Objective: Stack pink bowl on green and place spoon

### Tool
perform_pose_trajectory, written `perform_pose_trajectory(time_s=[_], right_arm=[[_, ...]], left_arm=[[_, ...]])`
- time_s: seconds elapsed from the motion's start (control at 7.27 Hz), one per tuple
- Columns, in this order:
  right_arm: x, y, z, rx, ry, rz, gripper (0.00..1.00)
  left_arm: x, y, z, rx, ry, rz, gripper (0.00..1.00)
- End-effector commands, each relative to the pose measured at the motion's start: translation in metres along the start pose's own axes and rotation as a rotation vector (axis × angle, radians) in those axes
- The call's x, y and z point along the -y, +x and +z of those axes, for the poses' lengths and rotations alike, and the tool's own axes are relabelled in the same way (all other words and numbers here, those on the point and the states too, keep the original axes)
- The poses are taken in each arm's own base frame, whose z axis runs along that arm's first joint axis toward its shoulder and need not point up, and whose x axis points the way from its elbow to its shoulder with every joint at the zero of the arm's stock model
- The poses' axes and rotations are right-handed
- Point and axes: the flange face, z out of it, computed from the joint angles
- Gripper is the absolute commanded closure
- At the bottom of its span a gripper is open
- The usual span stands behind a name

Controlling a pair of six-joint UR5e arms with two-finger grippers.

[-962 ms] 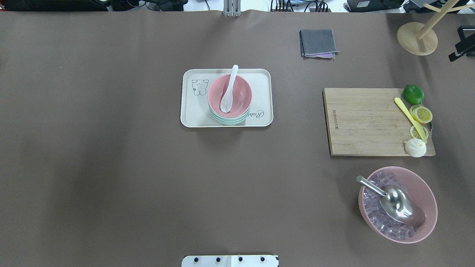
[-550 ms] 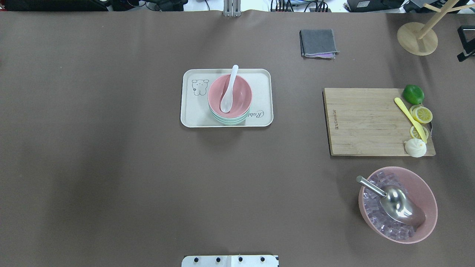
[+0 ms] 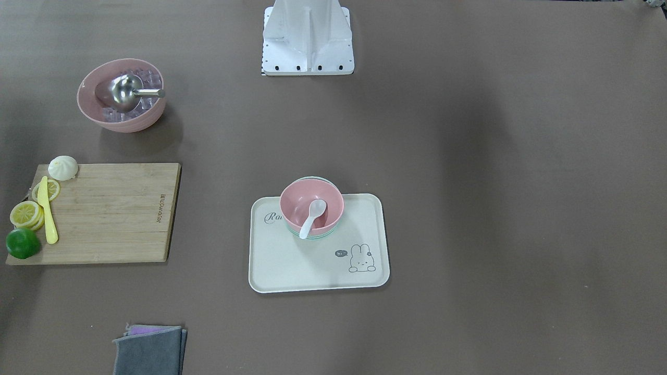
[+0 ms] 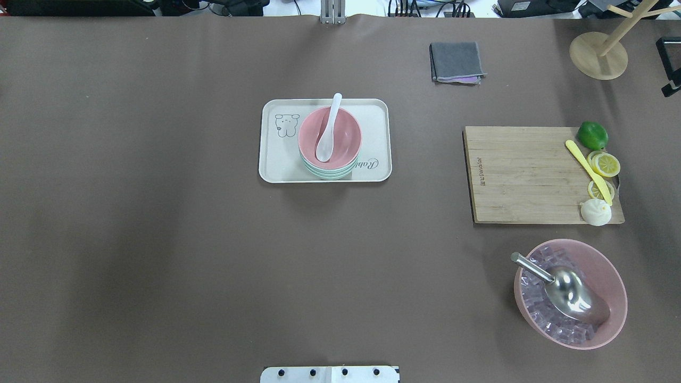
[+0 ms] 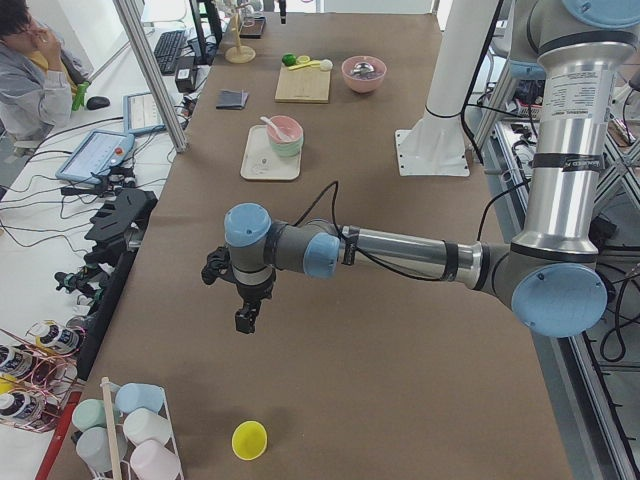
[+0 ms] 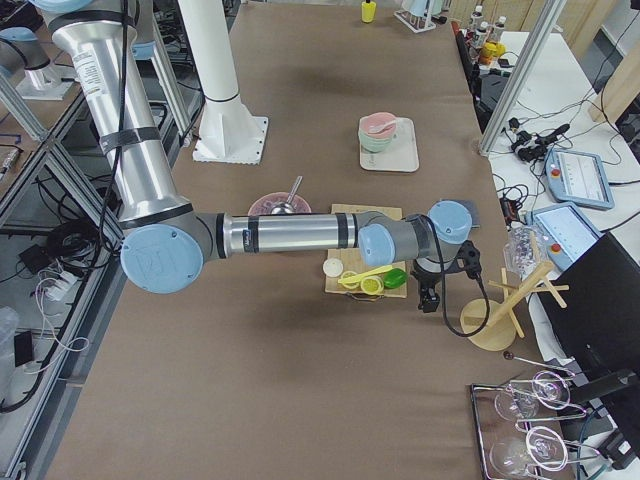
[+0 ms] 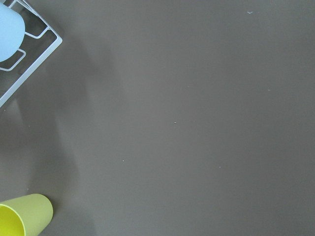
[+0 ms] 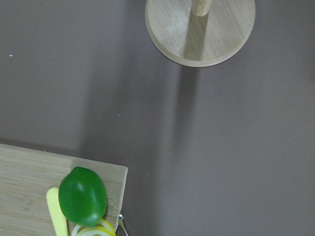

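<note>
The pink bowl (image 4: 345,135) sits stacked on the green bowl (image 4: 327,174) on the cream tray (image 4: 276,159) at mid-table. The white spoon (image 4: 327,133) lies in the pink bowl with its handle over the far rim. The stack also shows in the front view (image 3: 297,205). My left gripper (image 5: 245,320) hangs over bare table far to the left, away from the tray. My right gripper (image 6: 428,298) is far right, near the wooden stand; only a black piece shows at the overhead's edge (image 4: 671,74). I cannot tell whether either is open or shut.
A cutting board (image 4: 521,173) with a lime (image 4: 592,134), lemon slices, a yellow knife and a bun lies right. A large pink bowl (image 4: 606,266) holds ice and a metal scoop. A grey cloth (image 4: 456,61), wooden stand (image 4: 598,55) and yellow cup (image 5: 249,439) are around.
The black piece of my right gripper at the overhead's right edge has slid further right, almost out of view. The bowls, spoon and tray have not moved.
</note>
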Motion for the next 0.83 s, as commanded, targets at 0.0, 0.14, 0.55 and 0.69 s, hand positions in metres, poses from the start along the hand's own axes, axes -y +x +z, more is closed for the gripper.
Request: perform_pose_trajectory(time_s=[0.0, 0.14, 0.55, 0.69], right_arm=[[-0.004, 0.005, 0.001, -0.001, -0.003, 0.006, 0.00], [-0.005, 0.006, -0.001, 0.005, -0.001, 0.008, 0.00], [-0.014, 0.008, 0.007, 0.008, -0.013, 0.013, 0.00], [-0.015, 0.008, 0.004, 0.014, -0.009, 0.014, 0.00]], left_arm=[[-0.002, 0.000, 0.001, 0.000, -0.001, -0.004, 0.02], [-0.002, 0.000, 0.001, -0.002, -0.001, -0.004, 0.02], [-0.001, 0.000, 0.000, 0.000, 0.002, -0.001, 0.02], [0.002, 0.003, -0.003, -0.001, 0.011, 0.004, 0.02]])
